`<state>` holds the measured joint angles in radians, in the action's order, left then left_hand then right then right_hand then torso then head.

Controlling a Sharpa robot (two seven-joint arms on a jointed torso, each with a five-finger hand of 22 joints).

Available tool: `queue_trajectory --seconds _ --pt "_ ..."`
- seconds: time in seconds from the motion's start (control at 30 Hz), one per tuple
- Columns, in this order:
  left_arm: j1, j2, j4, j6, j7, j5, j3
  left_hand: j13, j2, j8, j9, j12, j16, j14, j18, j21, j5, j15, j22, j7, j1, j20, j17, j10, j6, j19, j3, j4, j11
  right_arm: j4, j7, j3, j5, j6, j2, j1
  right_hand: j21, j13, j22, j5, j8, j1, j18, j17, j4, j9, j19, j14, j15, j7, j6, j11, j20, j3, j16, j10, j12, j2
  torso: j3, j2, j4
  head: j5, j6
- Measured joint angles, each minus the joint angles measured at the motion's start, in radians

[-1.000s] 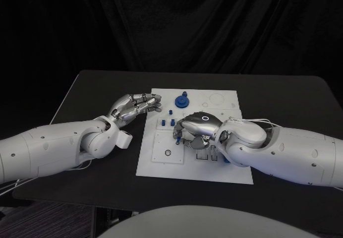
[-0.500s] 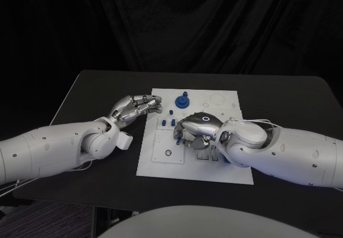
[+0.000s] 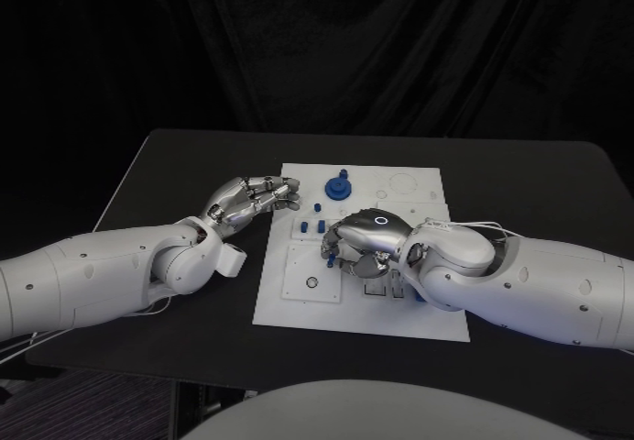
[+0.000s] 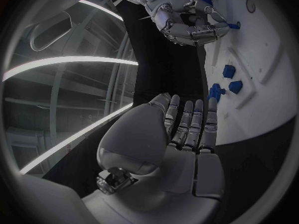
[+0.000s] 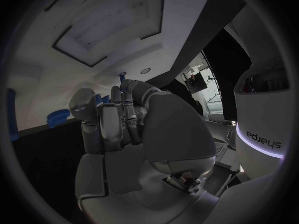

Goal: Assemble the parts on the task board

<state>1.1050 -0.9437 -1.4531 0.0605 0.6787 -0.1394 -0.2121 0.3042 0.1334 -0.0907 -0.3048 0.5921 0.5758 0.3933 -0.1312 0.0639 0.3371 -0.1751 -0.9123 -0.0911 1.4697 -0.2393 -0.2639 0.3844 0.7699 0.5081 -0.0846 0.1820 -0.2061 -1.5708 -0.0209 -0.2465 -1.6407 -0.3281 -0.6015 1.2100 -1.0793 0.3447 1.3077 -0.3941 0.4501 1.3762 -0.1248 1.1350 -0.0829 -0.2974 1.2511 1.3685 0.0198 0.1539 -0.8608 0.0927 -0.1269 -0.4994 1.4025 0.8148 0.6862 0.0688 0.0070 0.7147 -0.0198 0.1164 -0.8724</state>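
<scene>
On black table (image 3: 158,183) under dark curtain, white task board (image 3: 293,298), right hand (image 3: 364,240) pinching blue part (image 4: 232,26), left hand (image 3: 251,200) curled empty.

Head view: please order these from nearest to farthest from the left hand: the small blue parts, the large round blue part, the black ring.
1. Small blue parts, beside the left hand fingers.
2. Large round blue part, board's far edge.
3. Black ring, board's near side.
</scene>
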Motion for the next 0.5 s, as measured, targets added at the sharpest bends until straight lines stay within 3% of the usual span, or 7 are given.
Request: queue_trajectory --seconds 0.5 --pt "-0.001 0.0 0.001 0.0 0.0 0.0 0.0 -0.001 0.0 0.0 0.001 0.0 0.0 0.0 0.0 0.0 0.004 0.0 0.002 0.0 0.0 0.0 0.0 -0.003 0.0 0.0 -0.003 -0.003 0.003 -0.005 0.0 -0.001 -0.001 0.012 -0.002 -0.002 0.0 0.002 0.0 0.001 0.0 0.0 0.0 0.002 -0.002 -0.001 0.0 0.0 0.0 0.0 0.0 0.0 0.0 0.002 0.0 0.0 0.0 0.0 0.0 0.0 0.0001 0.0 0.0"
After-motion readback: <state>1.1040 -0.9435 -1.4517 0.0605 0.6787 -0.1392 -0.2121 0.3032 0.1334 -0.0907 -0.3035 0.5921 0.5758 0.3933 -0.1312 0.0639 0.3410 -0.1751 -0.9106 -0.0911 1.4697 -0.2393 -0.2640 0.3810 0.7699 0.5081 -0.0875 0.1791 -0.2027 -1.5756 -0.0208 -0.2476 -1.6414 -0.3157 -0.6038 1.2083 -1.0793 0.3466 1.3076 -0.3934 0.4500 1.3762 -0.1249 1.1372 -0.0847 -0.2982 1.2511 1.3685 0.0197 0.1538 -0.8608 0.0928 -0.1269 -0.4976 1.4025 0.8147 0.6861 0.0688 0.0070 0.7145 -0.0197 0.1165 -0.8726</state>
